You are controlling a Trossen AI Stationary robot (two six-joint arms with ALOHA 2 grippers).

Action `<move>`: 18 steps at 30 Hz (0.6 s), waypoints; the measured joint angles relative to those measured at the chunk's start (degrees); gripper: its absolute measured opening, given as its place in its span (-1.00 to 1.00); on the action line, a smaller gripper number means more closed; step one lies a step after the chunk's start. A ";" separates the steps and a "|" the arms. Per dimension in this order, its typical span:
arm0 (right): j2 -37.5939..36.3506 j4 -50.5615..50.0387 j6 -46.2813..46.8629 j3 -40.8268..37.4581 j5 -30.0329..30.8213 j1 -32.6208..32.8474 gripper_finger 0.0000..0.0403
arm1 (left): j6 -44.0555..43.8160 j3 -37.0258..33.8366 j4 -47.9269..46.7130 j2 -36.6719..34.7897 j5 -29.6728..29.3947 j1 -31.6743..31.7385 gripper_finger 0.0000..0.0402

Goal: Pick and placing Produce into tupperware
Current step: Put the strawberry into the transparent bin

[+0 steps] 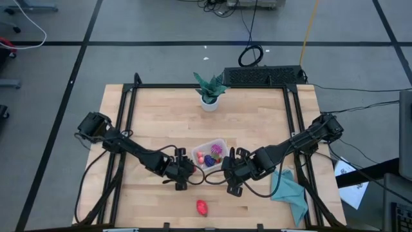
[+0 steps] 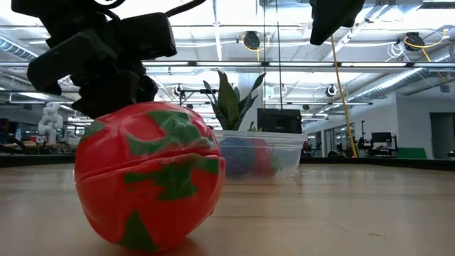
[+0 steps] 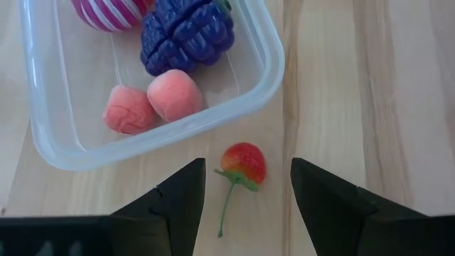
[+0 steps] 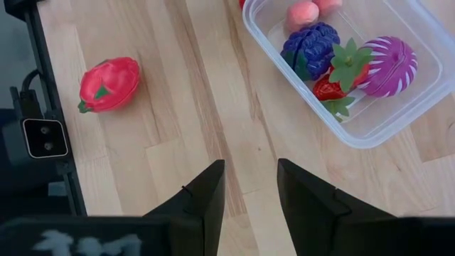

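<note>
- Clear tupperware (image 1: 210, 153) near mid-desk, just ahead of both pincers; already holding 2 pink peaches (image 3: 173, 94), a purple grape cluster (image 3: 186, 32), a pink-and-white striped fruit (image 4: 388, 65) and 2 strawberries (image 4: 334, 85).
- Small red cherry (image 3: 243, 162) with green stem lying on the desk (image 1: 257, 109) just outside the container's near wall, apart from it.
- Large red strawberry-like fruit (image 1: 203, 207) with green patches farther toward the desk's front edge, well apart from the container; filling the low view's foreground.
- Left pincer (image 3: 247, 188) hovering over the cherry, fingers apart, 1 on each side, nothing clamped; fruit centred in the gap.
- Likely step: picking the cherry. Best done by lowering straight down, closing on the round body rather than the thin stem, and keeping the far finger off the container wall so the tupperware is not nudged.
- Lift high enough to clear the rim, then release over the bare corner near the peaches.
- Right pincer (image 4: 249, 188) beside the container on the other side, over bare wood, fingers slightly apart, empty.
- Around: potted green plant (image 1: 210, 90) at the desk's back, teal cloth (image 1: 291, 193) at the right front, cables and a black box (image 1: 264, 76) beyond the desk.
- In the way: little; the 2 arms sit close together, so crowding over the container seems the main risk.
</note>
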 joint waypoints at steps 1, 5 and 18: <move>0.00 0.00 0.08 0.00 -0.02 0.00 -0.40 | 0.09 0.01 0.03 0.00 -0.12 0.01 0.06; 0.00 0.00 0.17 0.00 -0.02 0.00 -0.40 | 0.23 0.02 0.75 0.09 -0.14 0.37 0.06; 0.04 1.13 -0.16 -0.04 -0.02 0.00 -0.40 | -1.08 0.06 3.43 5.46 1.33 0.79 0.06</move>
